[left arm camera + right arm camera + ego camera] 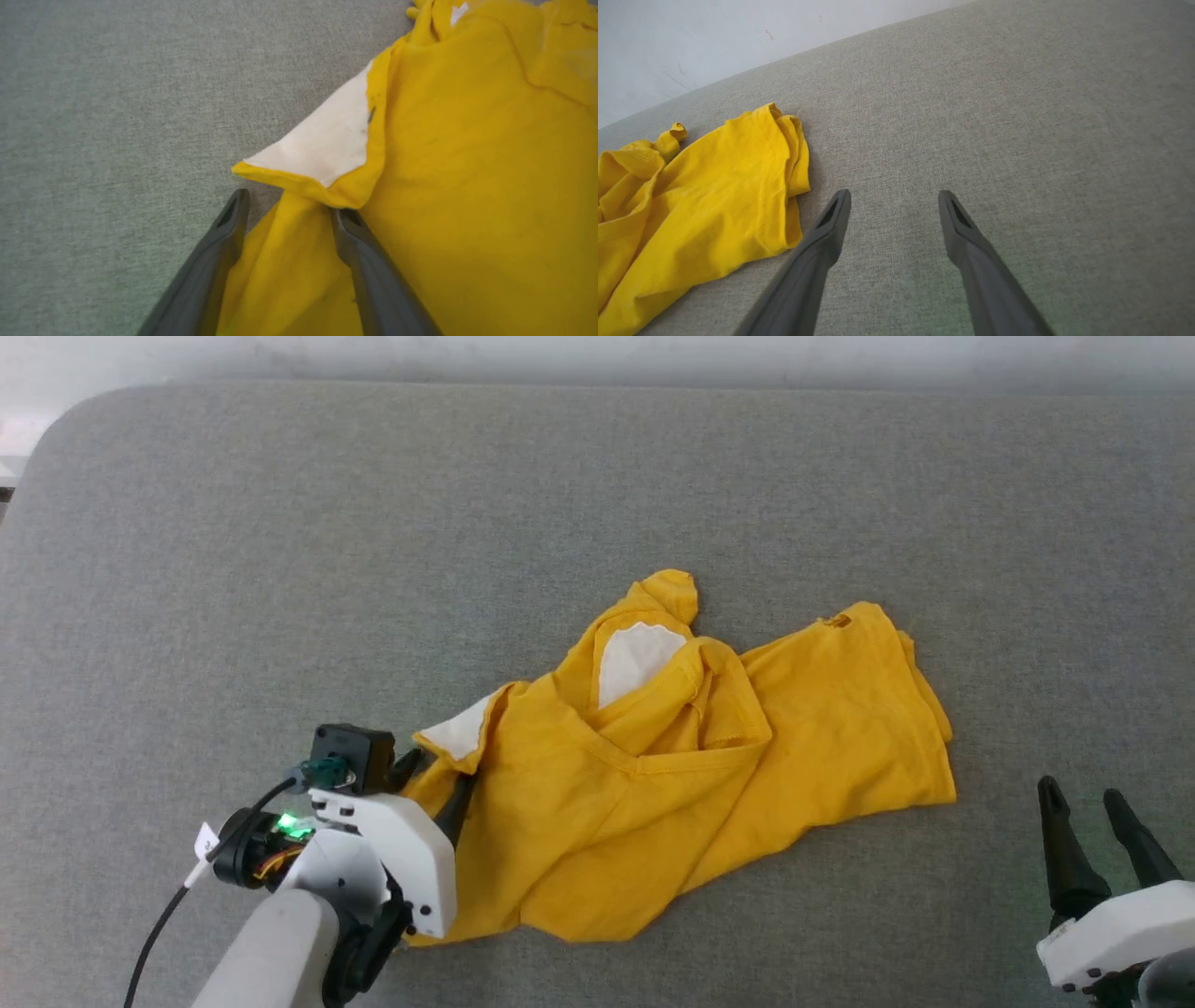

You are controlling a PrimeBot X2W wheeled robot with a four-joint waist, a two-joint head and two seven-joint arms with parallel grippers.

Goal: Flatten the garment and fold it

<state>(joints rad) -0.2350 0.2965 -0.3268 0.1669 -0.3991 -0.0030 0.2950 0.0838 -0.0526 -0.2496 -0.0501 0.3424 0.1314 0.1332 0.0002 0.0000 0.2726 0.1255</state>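
Dark fingers [205, 275] of the left pincer [289, 210] stand wide apart, gripping nothing, with a loose fold of the yellow T-shirt [467, 186] lying between them. Just past their tips a sleeve edge is turned over, showing a white patch [322, 140]. From the head view this pincer [434, 784] sits at the shirt's near left edge, fingers touching the cloth. The T-shirt [653, 803] lies crumpled and partly doubled over itself in the middle of the grey fabric-covered bench [280, 569], with a second white patch [635, 658] showing near its far side. The right pincer [1083, 795] hangs well apart from the shirt at the lower right, its fingers [812, 261] spread wide and empty above bare bench [1017, 116]. A pale wall [691, 46] rises behind the bench.
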